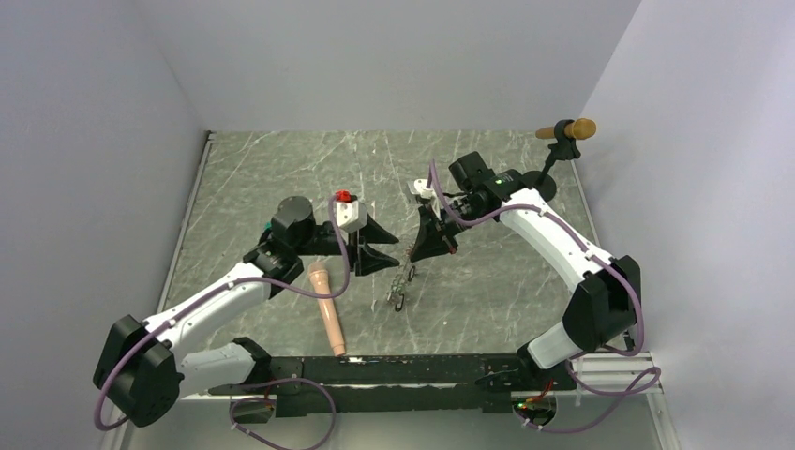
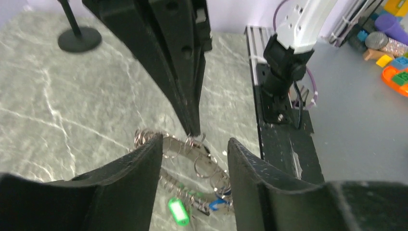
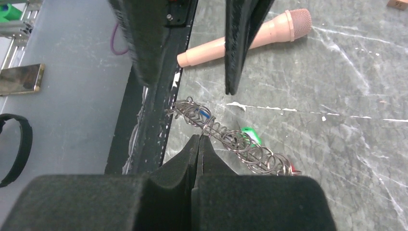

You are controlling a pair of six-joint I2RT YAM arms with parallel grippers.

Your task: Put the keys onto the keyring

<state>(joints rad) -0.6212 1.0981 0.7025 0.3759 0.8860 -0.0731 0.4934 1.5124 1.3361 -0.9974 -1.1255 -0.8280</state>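
Pinching the keyring [image 3: 240, 147], the right pincer [image 3: 198, 139] presents it; the left pincer [image 2: 195, 147] stands spread astride it and probably must next close on the keyring by the right pincer's tips.

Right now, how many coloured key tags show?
3 on the ring chain: blue tag near one end, green tag midway, red tag at the other end; others may be hidden.

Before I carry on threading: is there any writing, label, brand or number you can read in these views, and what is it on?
None: no view shows legible text.
green key tag: it has a pale label window, too blurred to read.
keyring: no markings visible.
peach microphone: no markings visible.
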